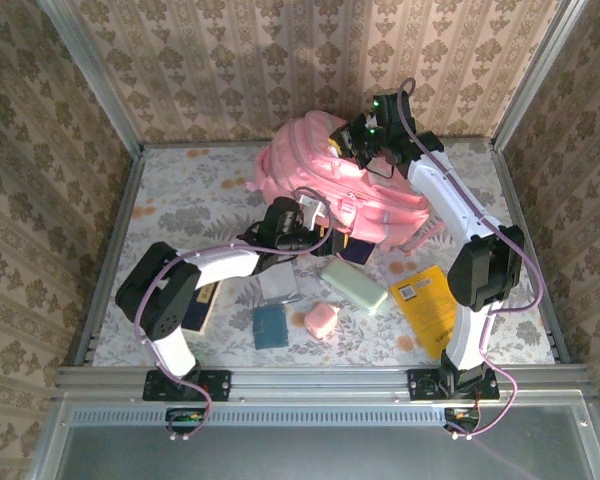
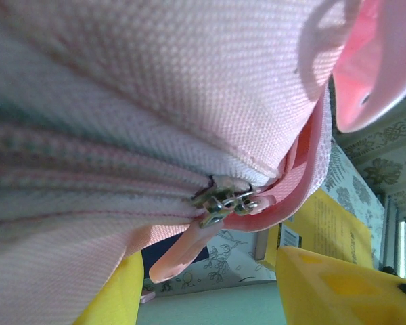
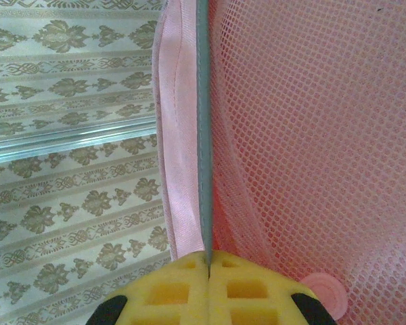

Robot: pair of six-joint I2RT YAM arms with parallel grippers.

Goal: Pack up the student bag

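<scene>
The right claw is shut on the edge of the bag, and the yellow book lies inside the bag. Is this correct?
No. The right claw is shut on the edge of the bag, but the yellow book lies on the table, outside the bag; the top view shows it.

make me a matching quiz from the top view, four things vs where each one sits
Things:
1 student bag
2 yellow book
3 pink pouch
4 green case

Places:
a just right of the blue notebook
b rearmost thing of all
c between the pouch and the bag
d farthest right of the loose items

Pairs: 1-b, 2-d, 3-a, 4-c
</scene>
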